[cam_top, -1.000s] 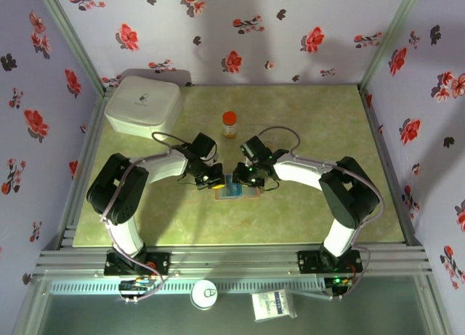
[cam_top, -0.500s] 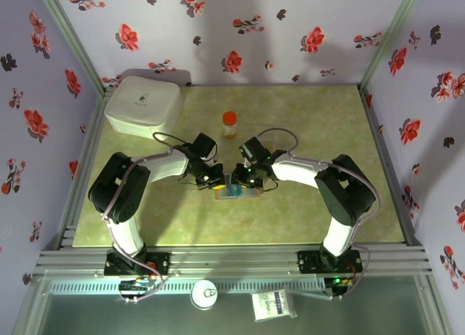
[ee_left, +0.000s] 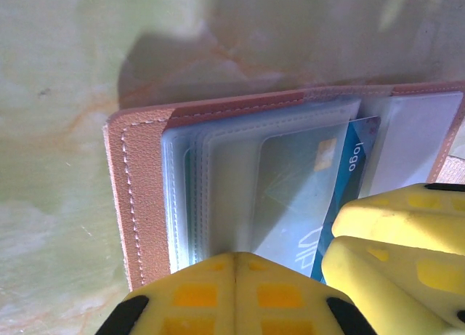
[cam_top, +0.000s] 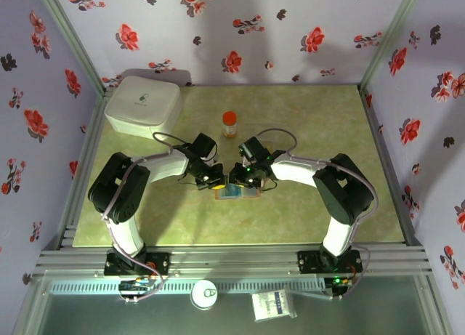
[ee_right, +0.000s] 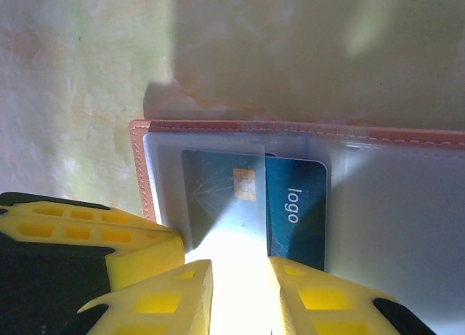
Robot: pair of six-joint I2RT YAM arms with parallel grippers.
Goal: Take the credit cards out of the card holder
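Note:
The reddish-brown card holder lies open on the green table between both grippers. In the left wrist view its leather edge frames clear plastic sleeves, and my left gripper is shut with its tips down on those sleeves. A teal-blue credit card marked "logo" sticks halfway out of a sleeve. My right gripper hovers at that card with its jaws a little apart, one finger on each side of the glare; nothing shows clamped between them. From above, the left gripper and right gripper nearly touch.
A small orange-capped bottle stands just behind the grippers. A white rounded box sits at the back left corner. Floral walls close in the table on three sides.
The right arm has crept slightly left over the card holder. The left gripper has stayed put, shut on the sleeves.

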